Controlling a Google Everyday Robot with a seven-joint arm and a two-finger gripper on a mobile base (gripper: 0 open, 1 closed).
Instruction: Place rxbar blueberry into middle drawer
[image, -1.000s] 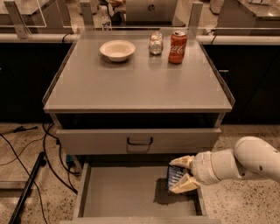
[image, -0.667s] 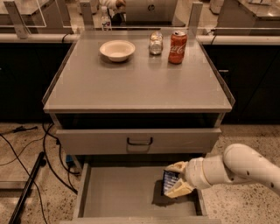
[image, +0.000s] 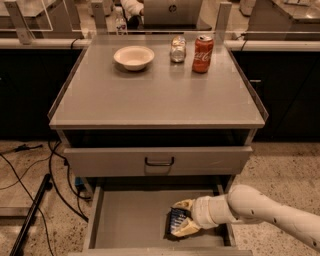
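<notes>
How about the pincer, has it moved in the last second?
Yes. The pincer, holding the bar, has shifted left and down into the drawer, nearer the handle's line.

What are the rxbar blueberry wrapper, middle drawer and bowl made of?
rxbar blueberry: dark-blue wrapper with light glints, likely plastic film.
middle drawer: matte grey, thin flat walls, probably painted metal.
bowl: smooth off-white, ceramic or plastic, can't tell.
End effector grips the bar inside the drawer.
</notes>
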